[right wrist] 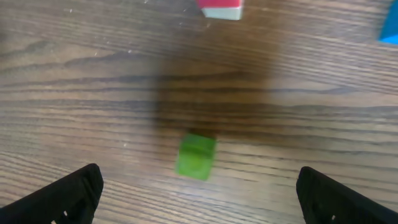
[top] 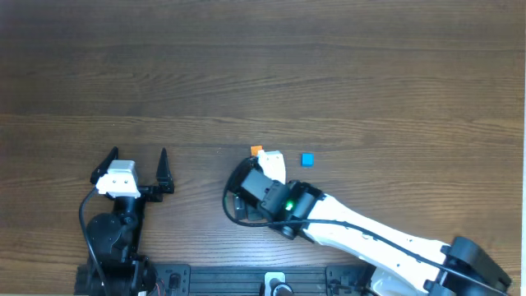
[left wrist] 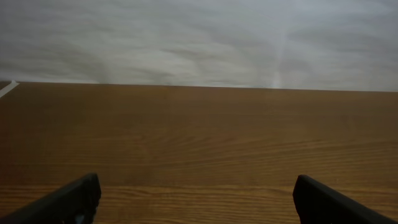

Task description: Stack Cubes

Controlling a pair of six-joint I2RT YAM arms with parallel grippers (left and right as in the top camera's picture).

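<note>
A small green cube (right wrist: 196, 155) lies on the wooden table, and my right gripper (right wrist: 199, 177) hangs open above it with a finger far out on each side. Beyond it sits an orange-red cube (right wrist: 221, 7), and a blue cube (right wrist: 390, 28) lies off to one side. From above, the orange cube (top: 256, 150) and the blue cube (top: 307, 159) rest near the table's middle, just past my right gripper (top: 244, 182), which hides the green cube. My left gripper (top: 138, 164) stands open at the left, nothing between its fingers (left wrist: 74, 196).
The wooden table (top: 263, 74) stretches bare towards the far side and both sides. The right arm (top: 370, 238) lies slantwise from the bottom right corner to the middle. A black rail (top: 263, 279) runs along the front edge between the arm bases.
</note>
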